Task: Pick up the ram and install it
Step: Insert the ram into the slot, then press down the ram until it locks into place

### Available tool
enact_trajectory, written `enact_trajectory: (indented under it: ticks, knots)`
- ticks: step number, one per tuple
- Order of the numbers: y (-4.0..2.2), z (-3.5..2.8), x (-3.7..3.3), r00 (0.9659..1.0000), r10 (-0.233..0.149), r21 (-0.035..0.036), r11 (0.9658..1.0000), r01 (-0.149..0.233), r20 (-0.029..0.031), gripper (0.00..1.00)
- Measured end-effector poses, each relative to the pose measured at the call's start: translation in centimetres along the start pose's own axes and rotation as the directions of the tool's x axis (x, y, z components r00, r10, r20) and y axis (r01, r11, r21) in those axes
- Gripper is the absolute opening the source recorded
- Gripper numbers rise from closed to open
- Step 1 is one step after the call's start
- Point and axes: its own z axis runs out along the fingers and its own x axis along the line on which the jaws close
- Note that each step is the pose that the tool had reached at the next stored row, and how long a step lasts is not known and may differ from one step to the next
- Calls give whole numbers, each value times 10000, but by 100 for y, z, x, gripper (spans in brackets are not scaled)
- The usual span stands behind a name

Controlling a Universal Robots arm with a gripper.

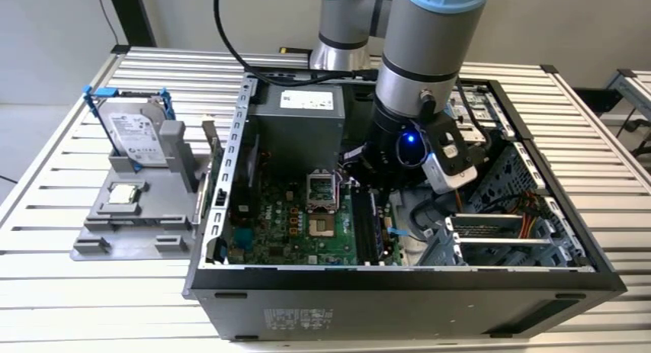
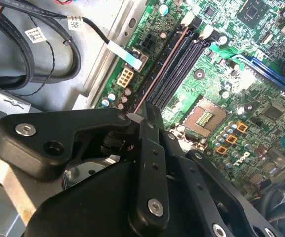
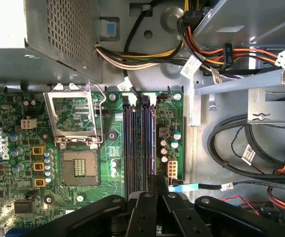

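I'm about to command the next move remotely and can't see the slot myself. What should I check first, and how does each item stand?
1. Ram lined up with the memory slots: ok, it runs edge-up along them in both wrist views.
2. Gripper over the ram's near end: ok.
3. Ram pressed fully home: cannot tell.
4. White latches at the slots' far end closed: cannot tell.
5. Blue-tabbed cable off the slots: ok, it lies beside the board's edge.
6. Gripper away from the open processor socket: ok.
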Motion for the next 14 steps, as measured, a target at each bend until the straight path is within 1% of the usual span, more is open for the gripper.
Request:
enact_trajectory:
  ticks: [3,5,8,11,12,14]
  knots:
    - [0,0,0,10000,-17,0,10000,17,1,0]
    - [1,1,1,9996,-268,-8,9996,268,10,0]
    - [0,0,0,9973,-734,-19,9973,734,26,0]
    - [0,0,0,9925,-1220,-31,9925,1220,44,0]
    - [0,0,0,9904,-1378,-35,9905,1378,50,0]
    - [0,0,0,9850,-1724,-43,9850,1724,63,0]
